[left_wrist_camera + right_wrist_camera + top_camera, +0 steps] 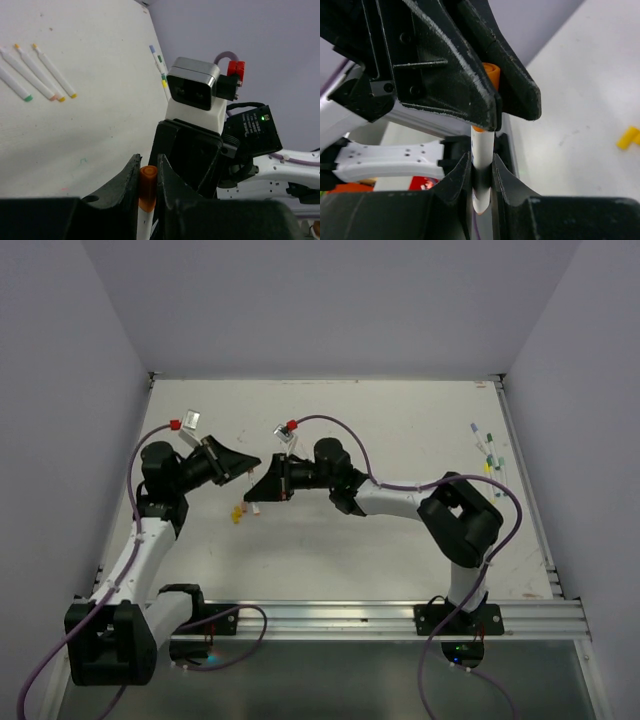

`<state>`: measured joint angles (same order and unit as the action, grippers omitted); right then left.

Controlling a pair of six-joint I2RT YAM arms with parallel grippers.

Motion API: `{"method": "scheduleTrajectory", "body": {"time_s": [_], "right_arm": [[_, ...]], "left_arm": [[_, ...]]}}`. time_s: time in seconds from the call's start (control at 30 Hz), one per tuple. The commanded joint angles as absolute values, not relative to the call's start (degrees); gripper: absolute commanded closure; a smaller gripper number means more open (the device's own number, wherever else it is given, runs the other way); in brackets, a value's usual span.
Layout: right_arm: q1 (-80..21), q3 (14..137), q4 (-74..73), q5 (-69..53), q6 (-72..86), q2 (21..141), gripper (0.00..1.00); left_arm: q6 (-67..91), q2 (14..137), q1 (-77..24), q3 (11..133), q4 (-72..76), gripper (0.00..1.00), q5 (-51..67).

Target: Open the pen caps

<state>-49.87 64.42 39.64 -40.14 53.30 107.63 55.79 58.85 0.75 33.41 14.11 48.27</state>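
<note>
Right tool (481,162) grips pen (482,145) (left tool (148,167) half-hides orange cap (492,74)).

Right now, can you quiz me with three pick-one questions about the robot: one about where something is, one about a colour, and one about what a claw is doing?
1. Where do the loose pens lie in the top view?
A. by the right edge of the table
B. on the left arm's base
C. in the near left corner

2. What colour is the cap in the left claw?
A. green
B. orange
C. purple

3. What is the right claw doing?
A. hanging open
B. holding a yellow cap
C. shut on a white barrel

Answers:
1 A, they lie in a small cluster near that edge.
2 B, the orange cap sits between its fingers.
3 C, its fingers squeeze the white barrel.
</note>
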Motion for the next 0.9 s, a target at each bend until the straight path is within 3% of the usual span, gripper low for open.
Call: {"method": "scheduleTrajectory", "body": {"time_s": [0.0,0.2,0.37,0.53,0.73,0.87], "right_arm": [[-54.1,64.1,52.4,-52.9,63.7,109.2,1.0],[-54.1,62.9,49.0,-51.2,60.6,109.3,1.0],[-55.2,66.2,16.8,-40.1,40.2,103.7,1.0],[-59.1,71.7,-9.0,-8.5,26.2,102.1,1.0],[-61.9,72.7,-16.0,7.3,25.3,103.7,1.0],[-62.2,71.5,-16.2,8.4,24.5,103.1,1.0]], "left_arm": [[48.5,56.1,-0.2,41.7,9.1,1.0,49.1],[42.5,56.1,-0.3,43.9,1.2,1.0,44.1],[40.2,57.7,-0.3,47.5,-9.0,1.0,31.7],[44.3,62.4,-0.3,48.0,-10.0,1.0,15.8],[51.1,68.4,-0.3,48.7,-7.7,1.0,9.6],[52.2,68.8,-0.3,51.1,-8.0,1.0,9.4]]}}
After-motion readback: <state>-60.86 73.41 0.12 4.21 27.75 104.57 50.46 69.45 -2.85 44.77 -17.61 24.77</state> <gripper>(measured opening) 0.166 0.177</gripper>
